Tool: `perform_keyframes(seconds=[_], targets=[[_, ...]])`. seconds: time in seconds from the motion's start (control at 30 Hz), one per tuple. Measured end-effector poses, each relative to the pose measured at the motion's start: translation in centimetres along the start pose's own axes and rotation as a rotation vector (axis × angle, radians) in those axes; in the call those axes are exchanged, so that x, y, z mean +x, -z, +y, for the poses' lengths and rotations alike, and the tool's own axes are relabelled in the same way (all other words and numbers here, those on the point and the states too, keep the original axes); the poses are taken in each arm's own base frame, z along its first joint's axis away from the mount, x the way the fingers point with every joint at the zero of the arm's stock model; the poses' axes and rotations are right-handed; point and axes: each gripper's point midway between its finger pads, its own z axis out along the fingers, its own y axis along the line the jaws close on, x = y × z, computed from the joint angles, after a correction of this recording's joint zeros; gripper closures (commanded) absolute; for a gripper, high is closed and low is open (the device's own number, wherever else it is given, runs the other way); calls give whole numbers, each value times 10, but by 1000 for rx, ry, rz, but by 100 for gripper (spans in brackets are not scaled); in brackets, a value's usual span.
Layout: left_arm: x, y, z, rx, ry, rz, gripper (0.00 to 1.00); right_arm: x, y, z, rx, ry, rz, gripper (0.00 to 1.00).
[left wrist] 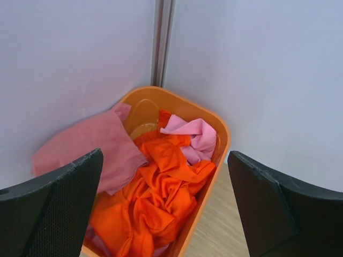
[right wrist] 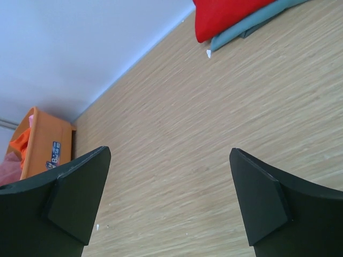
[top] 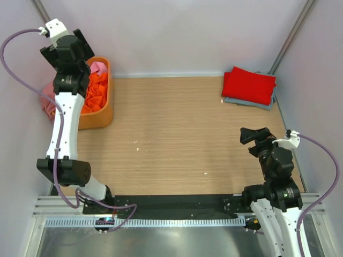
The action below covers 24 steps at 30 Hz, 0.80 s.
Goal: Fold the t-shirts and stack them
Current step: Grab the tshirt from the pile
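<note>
An orange plastic tub [top: 102, 115] at the table's far left holds a crumpled bright orange t-shirt [top: 95, 88] and a light pink t-shirt [top: 98, 68]. A dusty rose t-shirt [top: 47, 101] hangs over its left rim. The left wrist view shows the orange shirt [left wrist: 161, 187], the pink shirt [left wrist: 193, 136] and the rose shirt [left wrist: 102, 144]. My left gripper [top: 65, 47] hovers open and empty above the tub [left wrist: 150, 92]. A folded red t-shirt [top: 249, 84] lies on a folded grey-blue t-shirt [top: 252, 103] at the far right. My right gripper [top: 256, 134] is open and empty above the table's right side.
The wooden table [top: 177, 134] is walled by grey panels at the back and both sides. The right wrist view shows the red shirt [right wrist: 230, 16], the grey-blue shirt [right wrist: 252, 27] and the tub [right wrist: 45, 144] far off.
</note>
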Motion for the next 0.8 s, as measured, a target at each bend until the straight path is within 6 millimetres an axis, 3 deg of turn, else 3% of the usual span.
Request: perform_keyframes(seconds=[0.13, 0.2, 0.3, 0.4, 0.47, 0.6, 0.8], targets=[[18, -17, 0, -2, 27, 59, 0, 17, -7, 8, -72, -20, 48, 0], [29, -23, 1, 2, 32, 90, 0, 36, -13, 13, -140, -38, 100, 0], [49, -40, 6, -7, 55, 142, 0, 89, -30, 10, -247, -88, 227, 0], [76, -63, 20, -41, 71, 199, 1, 163, -43, -32, -159, -142, 439, 0], [99, -78, 28, -61, 73, 251, 3, 205, -40, -61, -56, -166, 583, 0], [153, -103, 31, -72, 47, 364, 4, 211, -48, -48, -117, -149, 615, 0], [226, -119, 18, -31, 25, 518, 5, 223, -42, -36, -165, -81, 638, 0]])
